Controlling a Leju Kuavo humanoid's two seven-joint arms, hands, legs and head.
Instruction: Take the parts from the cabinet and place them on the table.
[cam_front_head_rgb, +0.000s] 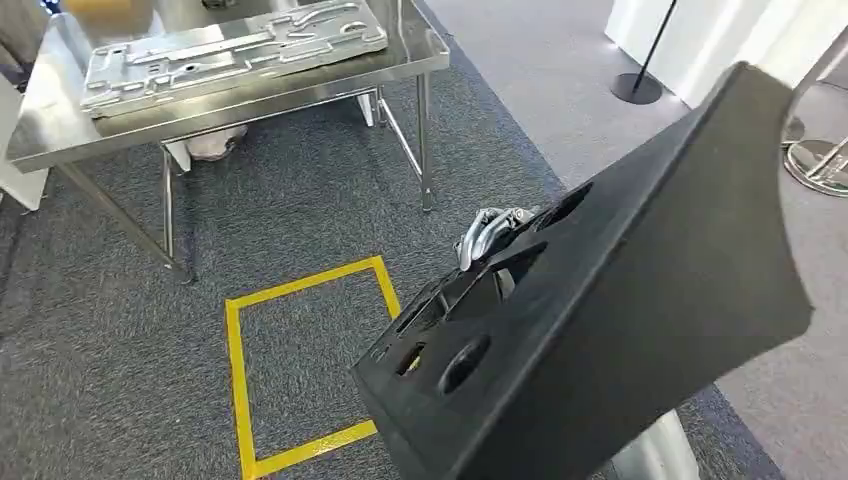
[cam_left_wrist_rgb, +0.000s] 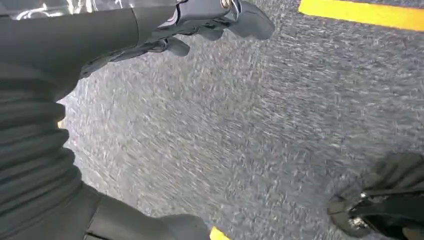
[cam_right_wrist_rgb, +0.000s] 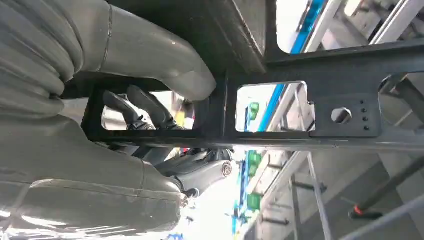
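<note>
Carried: black part (cam_front_head_rgb: 640, 300) gripped by right hand (cam_right_wrist_rgb: 165, 107), off the table (cam_front_head_rgb: 40, 140).
Left hand (cam_left_wrist_rgb: 200, 25): empty, fingers loosely apart.
Left: set it down.

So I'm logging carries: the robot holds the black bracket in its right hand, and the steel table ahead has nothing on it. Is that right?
Not quite. The right hand does hold the black bracket, gripping it through a cutout, as the right wrist view shows. But the steel table is not bare: the head view shows a grey metal panel lying flat on top of it.
</note>
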